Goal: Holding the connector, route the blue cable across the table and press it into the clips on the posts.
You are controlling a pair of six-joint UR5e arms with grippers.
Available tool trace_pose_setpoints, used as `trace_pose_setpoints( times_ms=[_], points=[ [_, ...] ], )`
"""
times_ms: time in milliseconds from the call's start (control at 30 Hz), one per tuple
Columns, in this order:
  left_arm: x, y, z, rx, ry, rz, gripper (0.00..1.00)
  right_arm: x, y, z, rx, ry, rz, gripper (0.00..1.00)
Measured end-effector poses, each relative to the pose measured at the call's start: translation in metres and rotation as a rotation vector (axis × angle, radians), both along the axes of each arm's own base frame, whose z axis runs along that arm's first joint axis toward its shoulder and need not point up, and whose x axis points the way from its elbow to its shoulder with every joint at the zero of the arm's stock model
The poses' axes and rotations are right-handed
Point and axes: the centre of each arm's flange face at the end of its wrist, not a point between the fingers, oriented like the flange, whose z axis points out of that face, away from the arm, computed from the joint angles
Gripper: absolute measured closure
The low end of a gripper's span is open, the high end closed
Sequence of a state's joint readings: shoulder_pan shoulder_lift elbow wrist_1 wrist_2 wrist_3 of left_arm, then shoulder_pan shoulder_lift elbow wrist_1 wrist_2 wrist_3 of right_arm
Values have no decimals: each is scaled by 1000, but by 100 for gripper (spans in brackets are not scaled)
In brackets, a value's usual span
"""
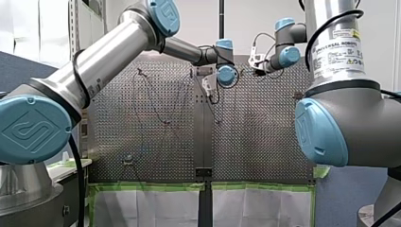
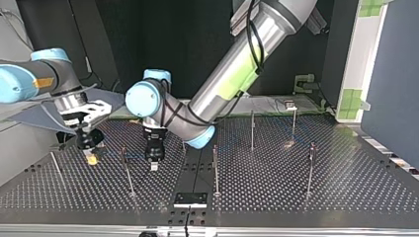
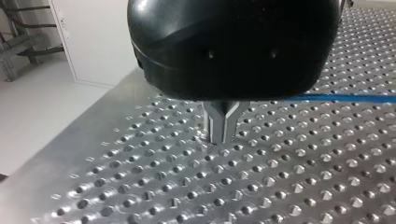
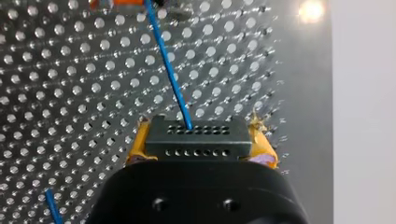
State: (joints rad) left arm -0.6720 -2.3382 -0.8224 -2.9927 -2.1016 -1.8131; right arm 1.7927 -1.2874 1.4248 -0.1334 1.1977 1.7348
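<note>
where blue cable (image 4: 169,70) leaves connector (image 4: 196,139), perforated metal table (image 2: 346,187) bears upright posts (image 2: 311,168)

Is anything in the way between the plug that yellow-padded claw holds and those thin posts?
Partly. In the top view my right gripper, shut on the connector, has nothing visible before the nearest post toward the middle. Just past it my left gripper is down at the table, before the middle post.

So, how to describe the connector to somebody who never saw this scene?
Over the perforated table, find my right gripper, the one with yellow pads. The connector is the dark block clamped between those pads. Unlike anything nearby, it has two rows of small holes, and the blue cable comes out of it.
</note>
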Motion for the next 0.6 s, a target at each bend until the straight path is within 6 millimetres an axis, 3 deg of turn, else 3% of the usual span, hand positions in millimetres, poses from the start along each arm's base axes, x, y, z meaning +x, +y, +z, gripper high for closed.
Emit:
trace_pose_setpoints(
  times_ms=[233, 600],
  points=[
    [10, -7, -20, 13, 14, -13, 100, -10, -14, -5, -3, -3, -12, 100],
    [12, -8, -19, 11, 12, -8, 100, -30, -29, -6, -13, -9, -21, 100]
  ],
)
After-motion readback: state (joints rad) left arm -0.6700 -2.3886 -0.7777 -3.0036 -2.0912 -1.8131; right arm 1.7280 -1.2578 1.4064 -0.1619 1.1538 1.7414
